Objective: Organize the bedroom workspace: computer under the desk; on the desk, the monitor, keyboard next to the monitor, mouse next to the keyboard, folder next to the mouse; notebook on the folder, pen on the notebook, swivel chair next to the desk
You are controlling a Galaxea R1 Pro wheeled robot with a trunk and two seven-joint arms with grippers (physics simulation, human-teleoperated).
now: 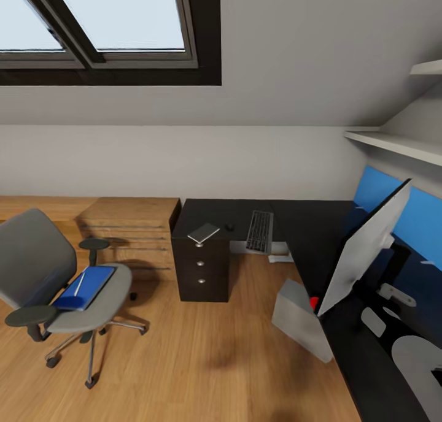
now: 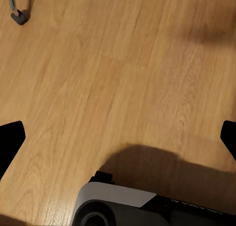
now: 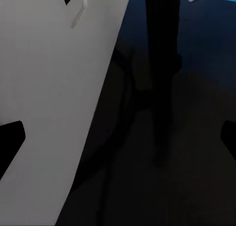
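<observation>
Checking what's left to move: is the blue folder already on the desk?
No, the folder lies on the swivel chair's seat, apart from the desk.

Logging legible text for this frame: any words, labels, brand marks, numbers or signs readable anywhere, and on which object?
None can be read.
keyboard: key legends too small to make out.
folder: plain blue cover, no lettering seen.
notebook: plain grey cover, no lettering seen.
monitor: pale back, no brand mark seen.
computer: no lettering; a red spot at its top edge, not a readable sign.
</observation>
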